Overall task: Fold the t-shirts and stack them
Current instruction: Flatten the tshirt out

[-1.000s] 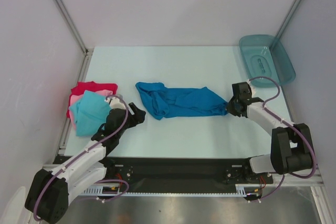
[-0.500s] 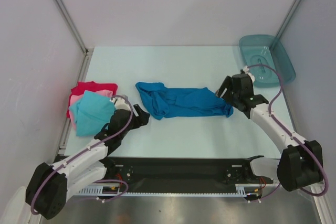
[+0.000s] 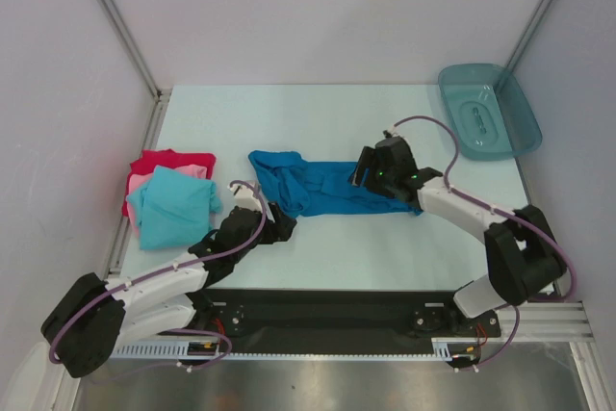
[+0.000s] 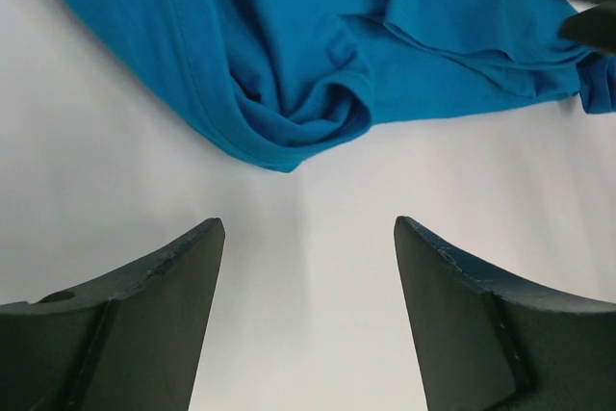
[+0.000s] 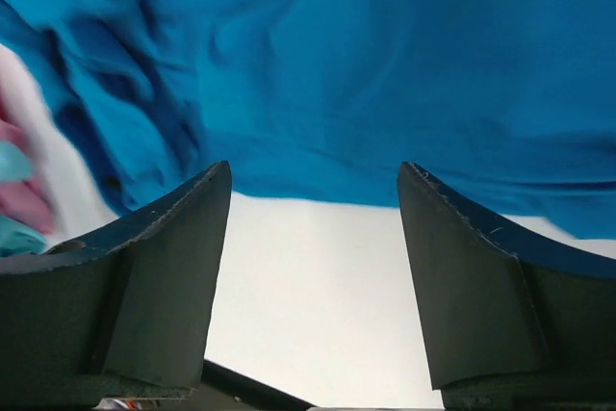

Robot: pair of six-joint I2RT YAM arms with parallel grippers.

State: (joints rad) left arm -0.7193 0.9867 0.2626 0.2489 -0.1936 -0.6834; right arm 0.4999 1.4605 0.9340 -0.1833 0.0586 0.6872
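Observation:
A medium blue t-shirt (image 3: 322, 185) lies crumpled and stretched sideways in the middle of the table. Its rumpled left end (image 4: 289, 64) is just ahead of my left gripper (image 3: 282, 229), which stands open (image 4: 308, 238) over bare table with nothing between its fingers. My right gripper (image 3: 363, 172) hovers over the right half of the blue t-shirt (image 5: 385, 64), open (image 5: 313, 180) and empty. At the left edge the light turquoise t-shirt (image 3: 171, 205) lies on the pink t-shirt (image 3: 142, 183) and the red t-shirt (image 3: 168, 158).
A teal translucent tray (image 3: 504, 93) sits at the back right corner of the table. Grey walls and metal posts close in the table on three sides. The right gripper's fingertips (image 4: 589, 5) show at the top right of the left wrist view.
My right gripper let go of the blue t-shirt's right end, opened and moved left over the shirt. My left gripper moved right, away from the stack toward the shirt's left end.

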